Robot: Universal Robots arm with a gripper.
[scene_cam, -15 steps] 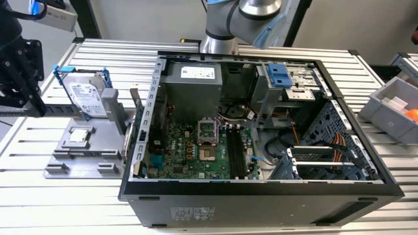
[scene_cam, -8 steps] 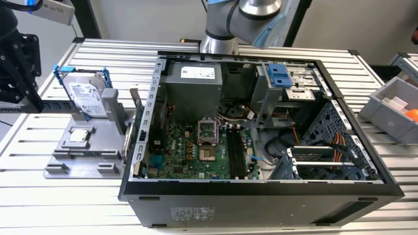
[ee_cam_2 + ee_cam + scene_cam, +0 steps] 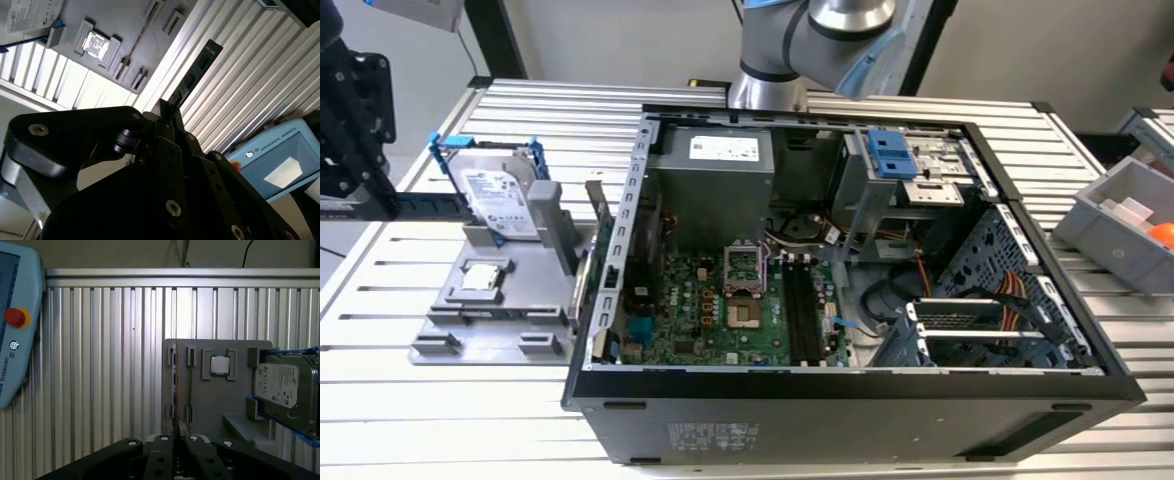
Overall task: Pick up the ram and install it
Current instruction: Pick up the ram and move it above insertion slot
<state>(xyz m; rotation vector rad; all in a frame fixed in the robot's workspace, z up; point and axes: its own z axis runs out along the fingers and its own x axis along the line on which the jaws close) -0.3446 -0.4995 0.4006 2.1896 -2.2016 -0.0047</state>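
Claw (image 3: 176, 441): I find its fingers (image 3: 172, 135) closed on the ram (image 3: 196, 72), pinching the stick across its flat faces. The ram is dark, carries black chips along its length, and juts out past the fingertips.

Position of the ram: in the first wrist view I see it edge-on, in line with the end slot of the grey holder (image 3: 220, 405). In the second wrist view it shows against the bare ribs of the table (image 3: 400, 420), just beside that holder. I judge it raised above the holder, not resting in it.

Holder: it carries a small square processor (image 3: 219, 365) at its middle and a hard drive (image 3: 282, 385) in a blue frame at its far end. In the exterior view it sits on the table, at the exterior view's left of the open computer case (image 3: 854, 420).

Case: the motherboard (image 3: 707, 310) lies inside it, with its black slots (image 3: 803, 310) well apart from the ram. The ram is not yet installed.

The arm (image 3: 781, 50) rises on the far side of the case. A light-blue pendant (image 3: 15, 315) with a red button shows at the table's edge; I cannot tell whether it rests on the table.
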